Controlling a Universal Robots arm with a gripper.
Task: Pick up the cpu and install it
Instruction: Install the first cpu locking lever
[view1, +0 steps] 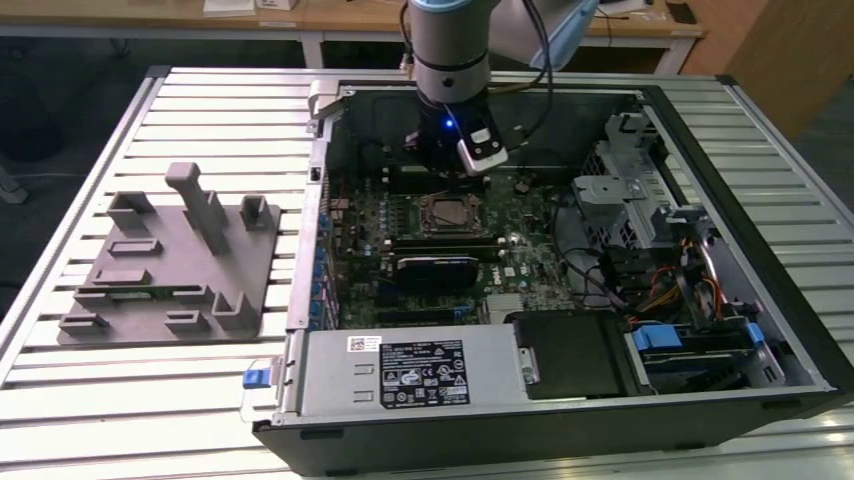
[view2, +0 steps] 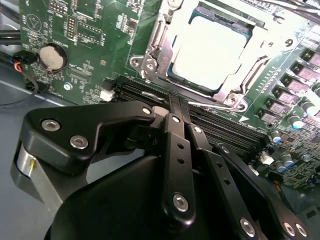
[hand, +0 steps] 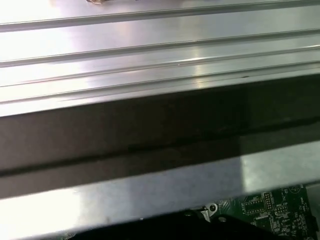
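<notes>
The cpu (view2: 210, 50), silver-topped, sits in its socket (view2: 150, 65); my gripper (view2: 175, 107) hovers beside it, clenched and empty.

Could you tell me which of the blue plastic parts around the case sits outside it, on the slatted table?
The small blue tab by the case's front corner, at the exterior view's left; the other blue clips sit inside, among the drive bays.

Robotics lab bench for computer assembly.
I work above an opened desktop computer case (view1: 561, 270) lying on a slotted aluminium table (view1: 200, 110); a grey plastic fixture tray (view1: 174, 270) sits beside the case on the exterior view's left, and wooden desks (view1: 334, 20) stand behind it.
</notes>
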